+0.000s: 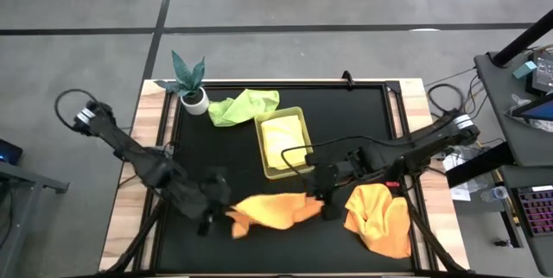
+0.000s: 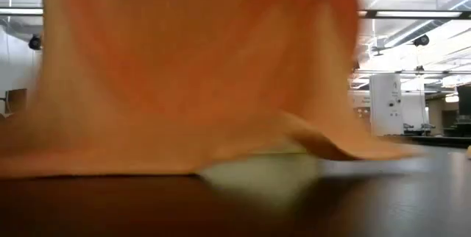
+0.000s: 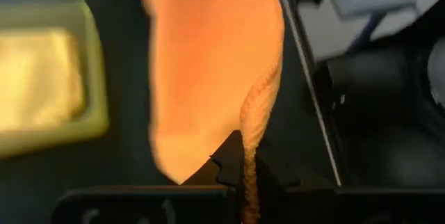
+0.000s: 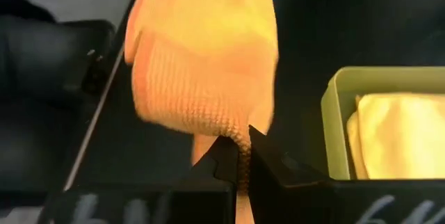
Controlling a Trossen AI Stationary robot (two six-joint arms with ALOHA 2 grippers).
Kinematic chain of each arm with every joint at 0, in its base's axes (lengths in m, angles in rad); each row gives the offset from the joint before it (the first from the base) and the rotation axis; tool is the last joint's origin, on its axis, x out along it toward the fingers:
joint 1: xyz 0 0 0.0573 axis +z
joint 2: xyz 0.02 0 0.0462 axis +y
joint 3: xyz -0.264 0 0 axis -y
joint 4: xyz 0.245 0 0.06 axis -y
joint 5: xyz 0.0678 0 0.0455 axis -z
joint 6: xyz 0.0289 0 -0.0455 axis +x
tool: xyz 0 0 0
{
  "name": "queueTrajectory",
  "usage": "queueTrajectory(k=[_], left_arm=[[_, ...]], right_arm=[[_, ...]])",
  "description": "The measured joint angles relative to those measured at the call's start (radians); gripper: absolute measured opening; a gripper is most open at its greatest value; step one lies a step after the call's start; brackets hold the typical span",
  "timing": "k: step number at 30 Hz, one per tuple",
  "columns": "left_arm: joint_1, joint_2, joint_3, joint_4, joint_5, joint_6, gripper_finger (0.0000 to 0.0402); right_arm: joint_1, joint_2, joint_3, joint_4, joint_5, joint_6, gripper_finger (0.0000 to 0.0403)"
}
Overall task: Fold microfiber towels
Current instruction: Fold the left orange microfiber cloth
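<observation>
Currently, the left claw (image 1: 226,215) is clamped on one end of an orange towel (image 1: 275,210) near the front edge of the counter (image 1: 363,123); in the left wrist view the fabric edge is pinched between the two dark fingers (image 3: 226,165). The right claw (image 1: 327,207) is clamped on the opposite end of the same towel, with the cloth bunched at its fingertips (image 4: 226,158) in the right wrist view. The orange towel spans between the two claws, sagging in the middle, and in the low view it hangs as a wide orange sheet (image 2: 191,75) reaching down to the counter surface.

A second orange towel (image 1: 380,219) lies crumpled just beside the right claw, at the front right of the counter. Behind the claws, a yellow-green tray (image 1: 262,144) holds a pale yellow towel (image 1: 285,140). A light green towel (image 1: 242,107) lies crumpled at the tray's rear left corner, touching it. A small potted plant (image 1: 190,84) stands at the rear left corner of the counter.
</observation>
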Motion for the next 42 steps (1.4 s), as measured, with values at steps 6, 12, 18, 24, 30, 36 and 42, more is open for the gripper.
queueTrajectory(k=[6,12,18,24,30,36,42], left_arm=[[0.003,-0.138,0.0,-0.001,-0.137,0.086,0.0],[0.03,-0.221,-0.001,-0.021,-0.203,0.113,0.0],[0.016,-0.217,-0.011,-0.05,-0.149,0.219,0.0],[-0.005,-0.115,-0.055,-0.032,-0.033,0.222,0.0],[-0.012,0.033,-0.061,-0.001,0.017,0.141,0.0],[-0.004,0.145,-0.061,0.025,0.002,0.111,0.0],[0.041,0.185,-0.062,0.006,-0.078,-0.025,0.0]], right_arm=[[0.001,-0.073,0.101,-0.191,-0.01,-0.021,0.0008],[-0.005,-0.141,0.127,-0.285,0.058,-0.068,0.0009],[0.011,-0.166,0.087,-0.271,0.06,-0.062,0.0009],[0.036,-0.137,-0.045,-0.166,0.017,0.005,0.0009],[0.067,-0.066,-0.207,0.003,-0.152,0.083,0.0013],[0.063,-0.029,-0.363,0.098,-0.171,0.126,0.0055],[0.022,-0.045,-0.46,0.094,-0.046,0.189,0.011]])
